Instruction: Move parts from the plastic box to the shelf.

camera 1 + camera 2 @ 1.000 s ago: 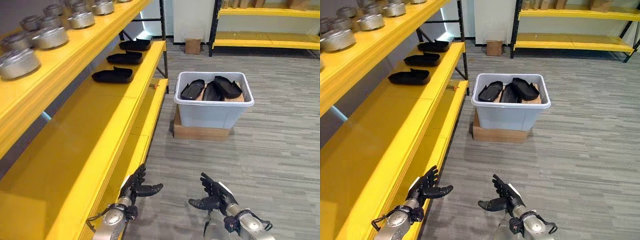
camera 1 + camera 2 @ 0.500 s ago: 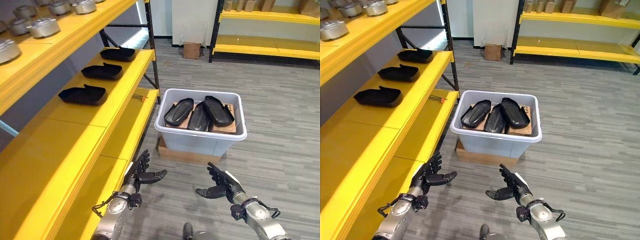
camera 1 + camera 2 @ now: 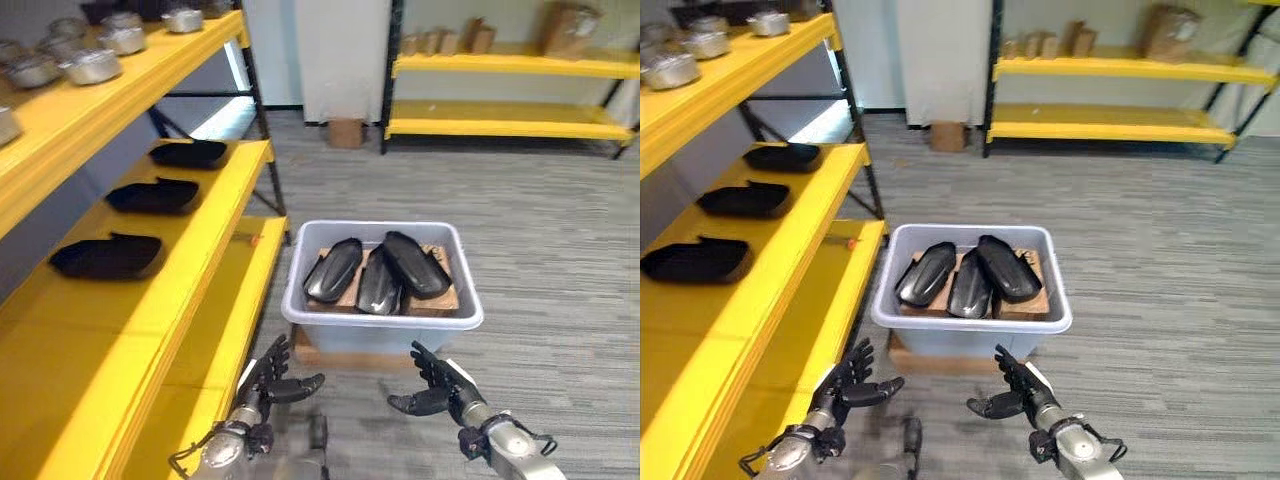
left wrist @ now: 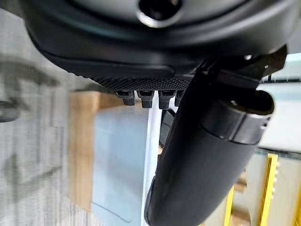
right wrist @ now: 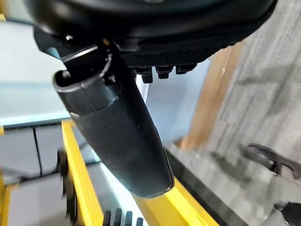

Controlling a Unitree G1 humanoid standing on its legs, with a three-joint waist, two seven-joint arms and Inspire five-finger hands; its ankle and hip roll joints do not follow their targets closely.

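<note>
A pale grey plastic box (image 3: 380, 328) stands on a flat cardboard box (image 3: 305, 352) on the floor ahead of me. Three black curved parts (image 3: 376, 274) lie in it on cardboard. Three more black parts (image 3: 106, 256) rest in a row on the yellow shelf (image 3: 190, 270) at my left. My left hand (image 3: 268, 382) hovers low, just short of the box's near left corner, fingers spread and empty. My right hand (image 3: 440, 386) hangs open below the box's near right side. The box wall (image 4: 120, 160) shows past the left thumb.
An upper yellow shelf (image 3: 110, 95) carries several metal tins (image 3: 90, 64). A lower shelf board (image 3: 225, 330) juts out beside the box. Another yellow rack (image 3: 510, 70) with cardboard boxes stands at the far wall, and a small carton (image 3: 346, 131) sits on the floor.
The camera has swung right and nearer, so the box now lies straight ahead and close. Both hands stay open, now close to the box's near wall.
</note>
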